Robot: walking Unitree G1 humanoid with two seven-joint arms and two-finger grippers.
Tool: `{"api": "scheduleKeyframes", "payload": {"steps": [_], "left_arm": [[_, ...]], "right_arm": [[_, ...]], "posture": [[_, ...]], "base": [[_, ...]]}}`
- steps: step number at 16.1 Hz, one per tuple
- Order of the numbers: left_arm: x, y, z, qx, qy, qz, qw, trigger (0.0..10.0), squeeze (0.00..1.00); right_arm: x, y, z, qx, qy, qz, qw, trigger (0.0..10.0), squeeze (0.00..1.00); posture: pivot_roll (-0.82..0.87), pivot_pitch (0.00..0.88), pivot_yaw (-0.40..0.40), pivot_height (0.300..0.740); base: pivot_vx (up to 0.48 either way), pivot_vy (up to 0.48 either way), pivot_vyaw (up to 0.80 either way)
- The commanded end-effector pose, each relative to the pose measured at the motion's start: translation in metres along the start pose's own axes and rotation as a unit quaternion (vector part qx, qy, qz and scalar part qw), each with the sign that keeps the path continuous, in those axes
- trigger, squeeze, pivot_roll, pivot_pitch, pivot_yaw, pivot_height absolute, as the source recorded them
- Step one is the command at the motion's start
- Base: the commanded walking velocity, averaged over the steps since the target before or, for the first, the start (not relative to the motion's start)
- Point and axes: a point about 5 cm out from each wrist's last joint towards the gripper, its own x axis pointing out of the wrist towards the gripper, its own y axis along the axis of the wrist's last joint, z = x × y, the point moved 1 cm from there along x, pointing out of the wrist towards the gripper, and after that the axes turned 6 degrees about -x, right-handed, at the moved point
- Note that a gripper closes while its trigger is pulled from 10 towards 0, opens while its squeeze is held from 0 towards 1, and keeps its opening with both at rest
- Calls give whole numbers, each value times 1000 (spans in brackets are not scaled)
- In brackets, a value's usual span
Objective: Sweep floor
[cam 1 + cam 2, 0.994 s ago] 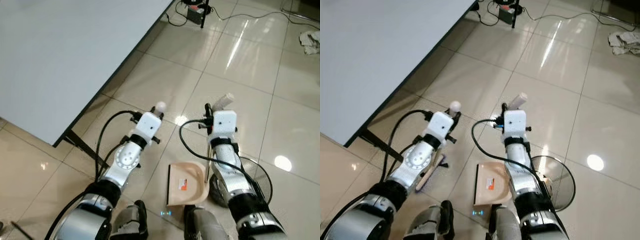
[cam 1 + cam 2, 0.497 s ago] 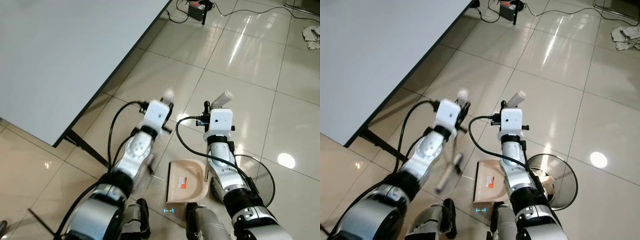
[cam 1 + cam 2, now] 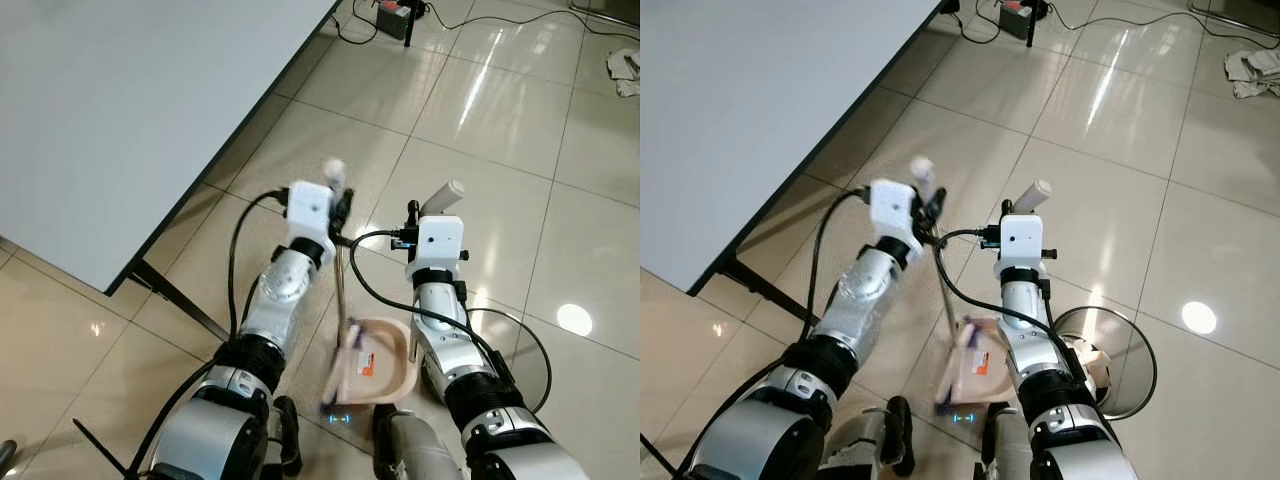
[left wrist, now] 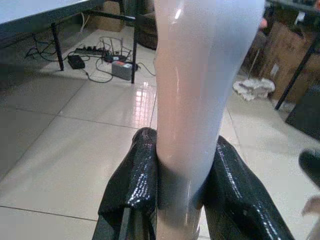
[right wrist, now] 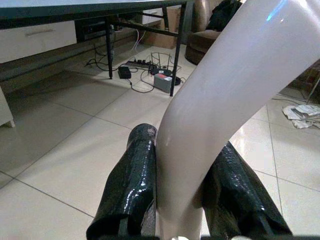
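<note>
Two light, rigid plastic tools were in hand.
Left gripper (image 4: 182, 200) clamped the broom handle (image 3: 341, 275); right gripper (image 5: 182, 200) clamped the smooth dustpan handle (image 3: 441, 197), likely slippery.

My head cameras look steeply down over both arms at the tiled floor (image 3: 480, 140), sharing the table edge (image 3: 230, 150). Each wrist camera sits close behind its fingers, facing out low along the floor toward the power strip (image 4: 97, 51).

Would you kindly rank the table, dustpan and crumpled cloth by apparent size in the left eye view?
1. Table, largest by far.
2. Dustpan.
3. Cloth, smallest, though it lies farthest off and is cut by the frame edge.
</note>
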Motion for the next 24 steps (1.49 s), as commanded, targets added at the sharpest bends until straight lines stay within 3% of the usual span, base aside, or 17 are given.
{"api": "scheduleKeyframes", "payload": {"steps": [1,6,9,11,13,17,19,24], "left_arm": [[8,14,12,-40,-19,26,999,10000,0],[13,45,12,19,-91,62,994,10000,0],[14,64,5,16,-105,77,991,10000,0],[14,73,-2,60,-130,80,986,10000,0],[14,73,-9,79,-127,79,986,10000,0],[8,63,-20,122,-132,61,982,10000,0],[1,38,-20,165,-141,22,976,10000,0],[-7,8,-11,169,-132,-6,977,10000,0]], "right_arm": [[-9,-16,-6,6,6,-41,999,10000,0],[-8,-16,-2,16,2,-40,999,10000,0],[-9,-19,2,17,-1,-45,999,10000,0],[-10,-21,2,16,-1,-50,999,10000,0],[-10,-22,1,17,-1,-51,999,10000,0],[-13,-23,0,20,-2,-53,998,10000,0],[-16,-25,1,19,-5,-54,998,10000,0],[-18,-25,-1,20,-5,-54,998,10000,0]], "posture": [[88,296,85,740],[89,290,86,740],[91,286,81,740],[101,301,83,740],[101,304,83,740],[97,303,89,740],[94,307,92,740],[90,301,94,740]], "base": [[0,0,0],[0,0,0],[0,0,0],[0,0,0],[0,0,0],[0,0,0],[0,0,0],[0,0,0]]}}
